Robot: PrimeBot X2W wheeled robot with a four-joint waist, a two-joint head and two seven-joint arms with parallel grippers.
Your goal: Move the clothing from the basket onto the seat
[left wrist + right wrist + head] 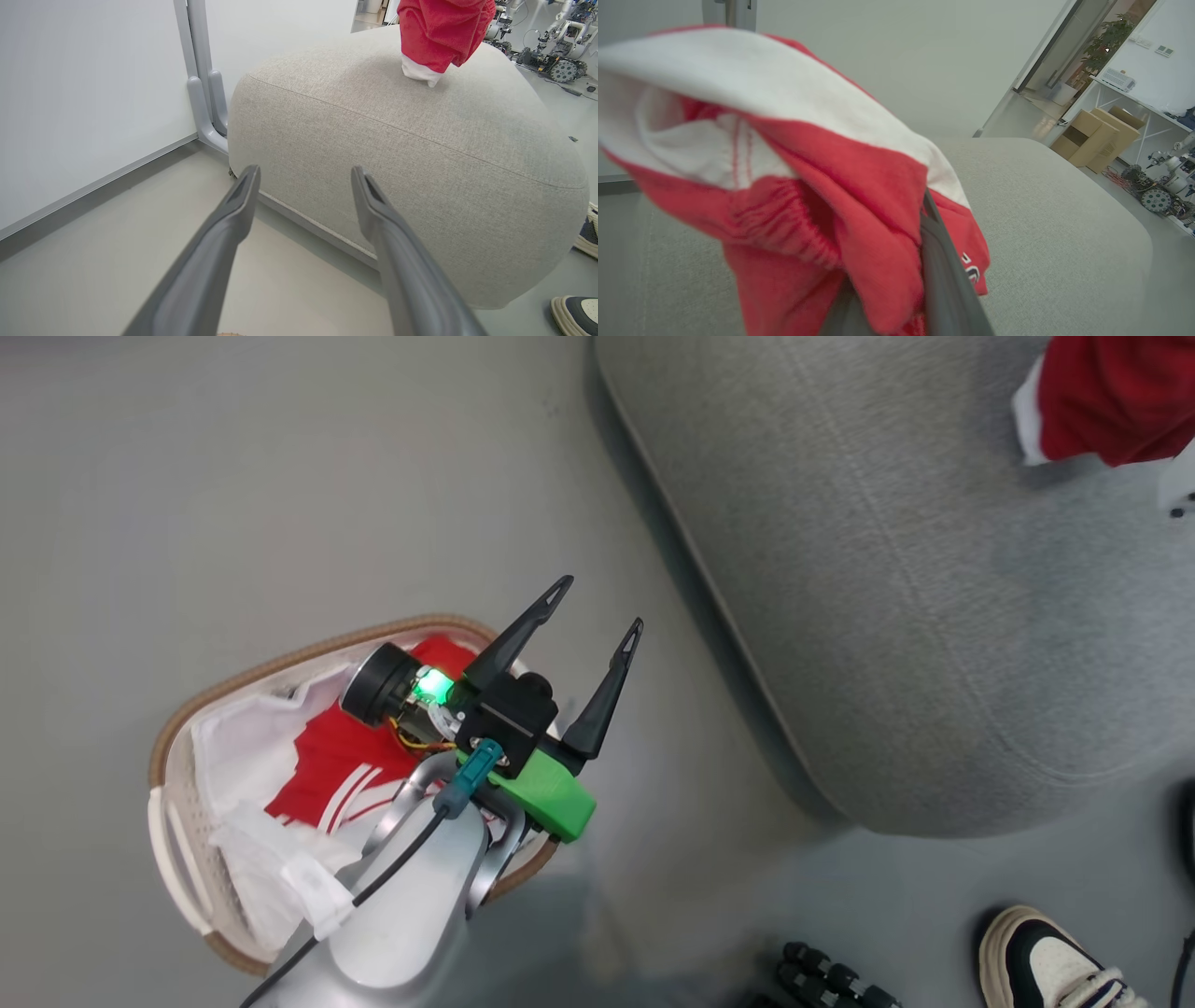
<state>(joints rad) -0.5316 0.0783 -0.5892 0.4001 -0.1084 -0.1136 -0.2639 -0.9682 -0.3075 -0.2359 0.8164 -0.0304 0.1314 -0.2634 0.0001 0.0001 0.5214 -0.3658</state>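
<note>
My left gripper (599, 603) (304, 171) hangs over the right edge of the basket (164, 739), jaws spread wide with nothing between them. The basket sits on the floor left of the seat (887, 569) (397, 154) (1064, 210). In it a striped garment (336, 775) lies on the white liner (243, 747). My right gripper (931, 242) has its jaws pinched on a red garment (1111, 392) (439, 32) (831, 186), which dangles over the seat's far right, white cuff at the cushion top. A shoe (1046, 961) stands near right.
</note>
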